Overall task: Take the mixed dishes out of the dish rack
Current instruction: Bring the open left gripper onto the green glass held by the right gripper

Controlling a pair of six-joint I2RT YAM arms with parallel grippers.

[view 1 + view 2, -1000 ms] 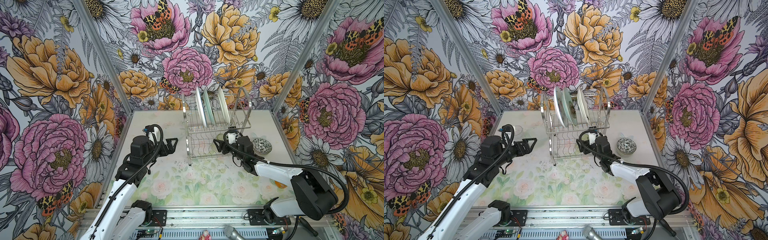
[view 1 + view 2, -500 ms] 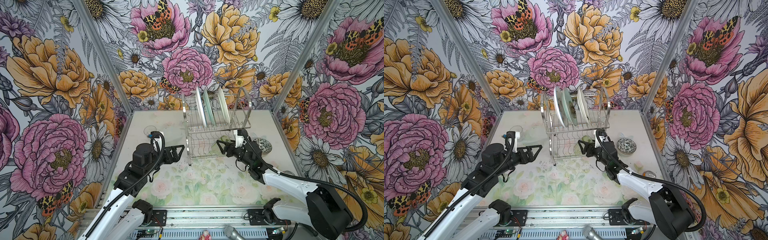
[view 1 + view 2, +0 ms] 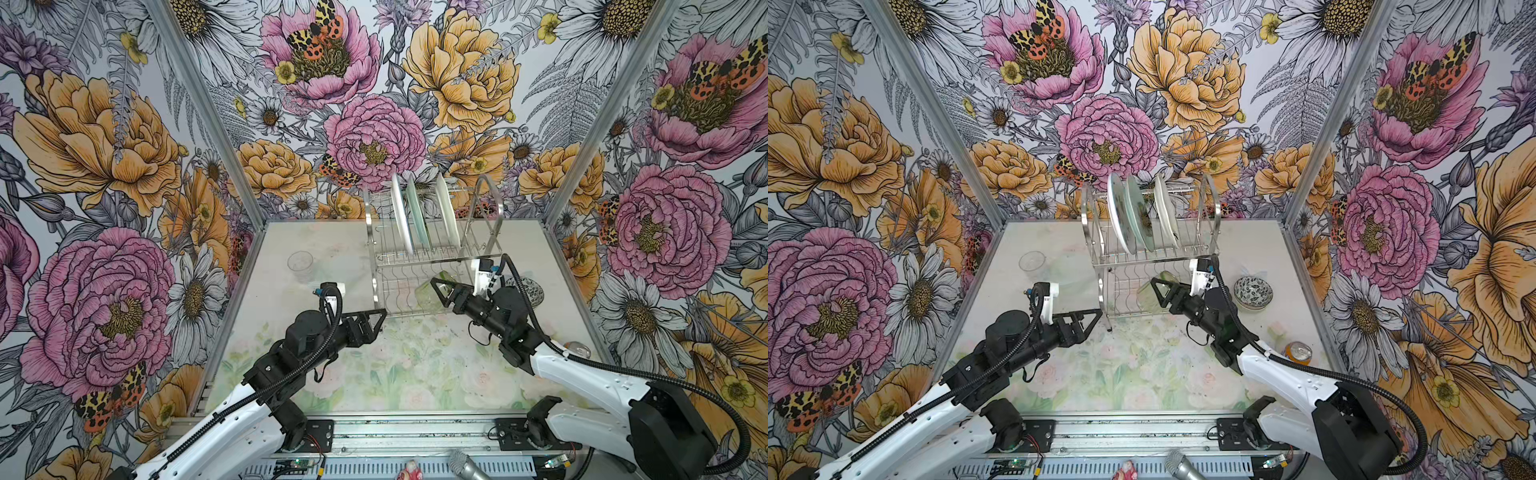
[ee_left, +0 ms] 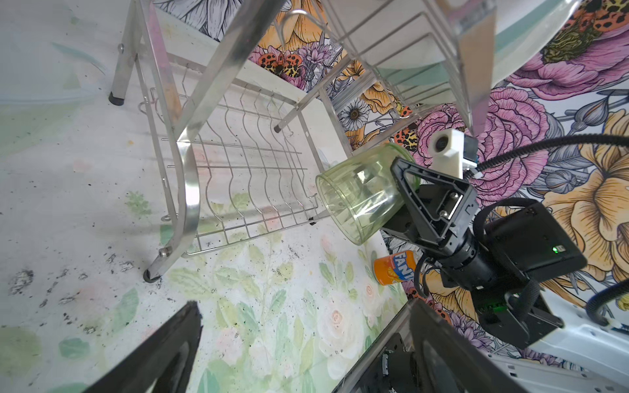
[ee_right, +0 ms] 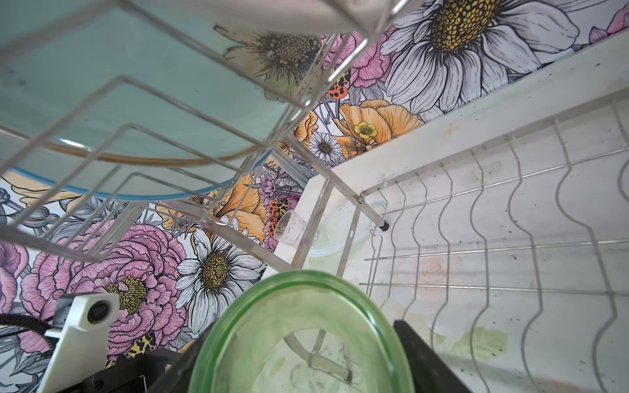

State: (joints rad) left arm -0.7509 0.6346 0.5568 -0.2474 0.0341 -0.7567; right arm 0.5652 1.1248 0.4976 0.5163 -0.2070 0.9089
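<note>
Right hand (image 3: 439, 291) grips the translucent green tumbler (image 4: 354, 197), tipped sideways at the chrome two-tier wire dish rack's (image 4: 186, 183) 4 o'clock corner. Best drawn toward 5 o'clock, clearing the wires. Left hand (image 3: 376, 321) open, empty.

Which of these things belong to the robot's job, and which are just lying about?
Job: dish rack, three plates, green tumbler held by the right end effector, clear tumbler, black-white patterned bowl.
Lying about: orange drink can, microphone.
</note>
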